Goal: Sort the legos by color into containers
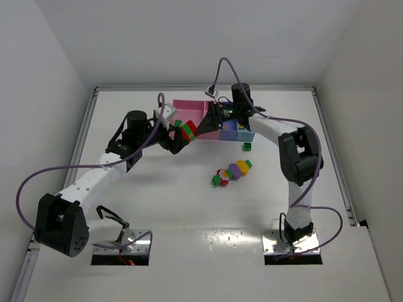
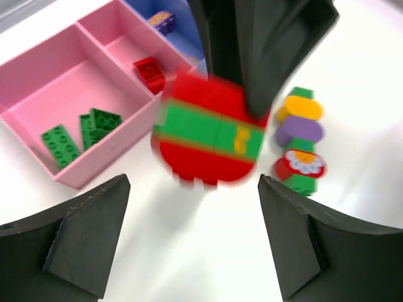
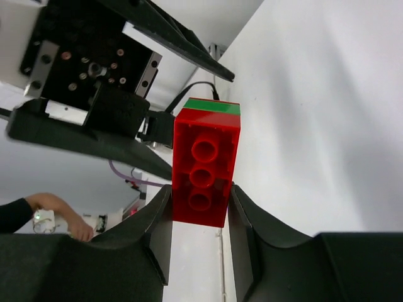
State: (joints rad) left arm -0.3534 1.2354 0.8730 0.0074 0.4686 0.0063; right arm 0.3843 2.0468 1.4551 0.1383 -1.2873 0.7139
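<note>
- Above the worktop (image 1: 189,207), near the pink bins (image 2: 107,157), my right end effector (image 3: 199,189) pinches the red-green stack (image 3: 206,151).
- My left end effector (image 2: 193,180) is spread, facing it.
- Crooked pull could drop it.

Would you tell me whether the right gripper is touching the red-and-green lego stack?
Touching. The right wrist view shows the right gripper pressing both sides of the red-and-green lego stack.

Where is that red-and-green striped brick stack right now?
The red-and-green striped brick stack sits clamped in the right gripper, beside the wide pink plastic bin, centre-back in the top view.
</note>
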